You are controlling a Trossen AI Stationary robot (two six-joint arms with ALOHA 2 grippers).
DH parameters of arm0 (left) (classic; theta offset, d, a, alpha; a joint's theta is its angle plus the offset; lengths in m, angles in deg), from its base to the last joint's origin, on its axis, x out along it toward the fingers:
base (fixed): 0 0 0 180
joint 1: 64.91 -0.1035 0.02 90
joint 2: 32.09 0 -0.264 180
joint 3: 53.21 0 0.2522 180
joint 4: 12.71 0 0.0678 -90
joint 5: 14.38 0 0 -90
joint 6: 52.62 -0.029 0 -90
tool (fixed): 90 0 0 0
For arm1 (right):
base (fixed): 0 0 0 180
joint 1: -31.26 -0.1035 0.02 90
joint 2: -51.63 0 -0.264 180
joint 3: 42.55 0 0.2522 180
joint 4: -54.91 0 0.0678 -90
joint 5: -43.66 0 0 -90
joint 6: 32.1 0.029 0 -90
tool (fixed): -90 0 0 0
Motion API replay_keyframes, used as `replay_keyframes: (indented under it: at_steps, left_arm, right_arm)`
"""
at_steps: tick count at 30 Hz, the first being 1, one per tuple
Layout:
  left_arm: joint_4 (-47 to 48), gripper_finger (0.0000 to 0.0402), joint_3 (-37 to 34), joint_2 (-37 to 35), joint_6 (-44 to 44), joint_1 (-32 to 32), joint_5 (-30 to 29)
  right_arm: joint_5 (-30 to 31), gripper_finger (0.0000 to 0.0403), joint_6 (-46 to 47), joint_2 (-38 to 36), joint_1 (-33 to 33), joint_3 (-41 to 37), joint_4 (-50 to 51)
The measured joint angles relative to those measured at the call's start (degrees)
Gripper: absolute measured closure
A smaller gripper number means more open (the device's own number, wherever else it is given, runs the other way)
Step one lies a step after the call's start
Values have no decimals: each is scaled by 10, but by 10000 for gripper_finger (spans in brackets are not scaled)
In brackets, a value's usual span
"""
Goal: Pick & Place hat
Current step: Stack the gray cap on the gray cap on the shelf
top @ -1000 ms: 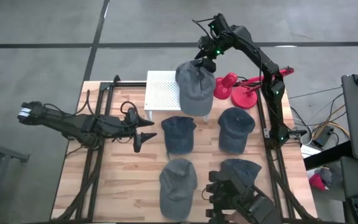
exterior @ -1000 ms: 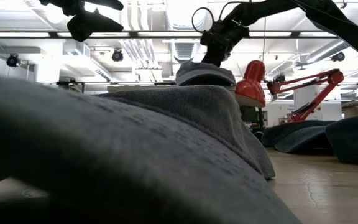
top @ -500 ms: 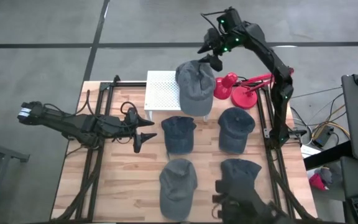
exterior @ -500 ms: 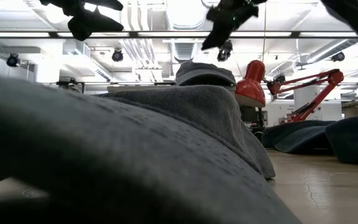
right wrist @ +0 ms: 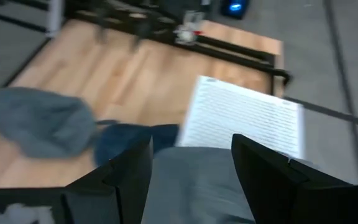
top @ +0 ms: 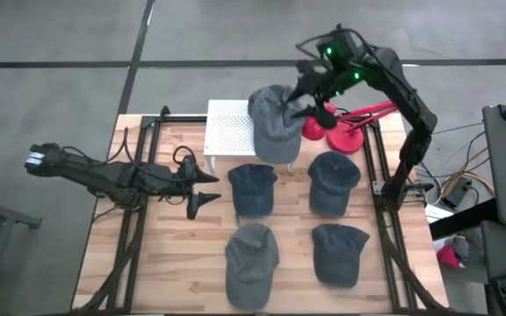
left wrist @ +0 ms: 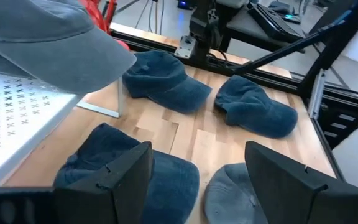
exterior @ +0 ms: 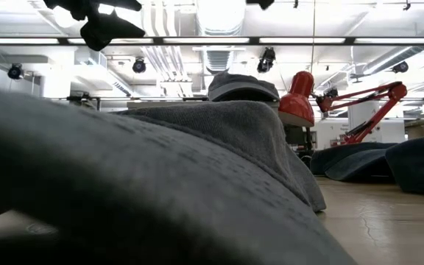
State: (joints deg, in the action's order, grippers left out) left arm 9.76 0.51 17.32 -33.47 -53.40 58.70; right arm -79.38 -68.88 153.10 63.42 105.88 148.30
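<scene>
A grey hat (top: 275, 123) lies on the white perforated stand (top: 228, 127) at the far middle, its crown on the stand's right end and its brim hanging over the stand's near edge. My right gripper (top: 307, 92) hovers open just right of and above it, touching nothing; its wrist view looks down on this hat (right wrist: 197, 186). Several more hats lie flat on the table: two blue ones (top: 253, 187) (top: 333, 182), a grey one (top: 251, 263) and another blue one (top: 338, 253). My left gripper (top: 205, 189) waits open above the table's left middle.
A red desk lamp (top: 336, 132) stands right of the stand, close under my right arm. Black frame rails (top: 380, 202) run along the table's left and right sides. Bare wood (top: 174, 254) lies at the near left. In the low view a hat (exterior: 160, 184) fills the foreground.
My right gripper has risen from the far side of the hat on the stand and swung toward the table's near side, rolling as it went. The hat stays draped on the stand. My left gripper has kept its place.
</scene>
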Motion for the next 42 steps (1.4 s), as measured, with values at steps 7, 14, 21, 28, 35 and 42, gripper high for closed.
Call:
replay_keyframes:
  at_steps: [7,14,21,28,35,42]
  left_arm:
    - [-7,140,-18,0,-8,1,15]
    - [-38,140,-45,-2,-8,9,58]
    - [-36,140,-47,-5,-34,28,58]
    - [-46,140,-66,-14,-40,55,58]
    - [-120,140,-145,-72,-34,86,58]
    - [-121,140,-198,-159,-29,100,58]
  right_arm:
    - [0,188,62,-17,-110,0,59]
    - [1,188,174,-13,-207,-3,88]
    - [21,188,288,3,-277,-36,89]
    - [58,188,346,10,-323,-151,37]
    - [60,188,423,10,-337,-295,-71]
    - [60,188,509,10,-339,-420,-169]
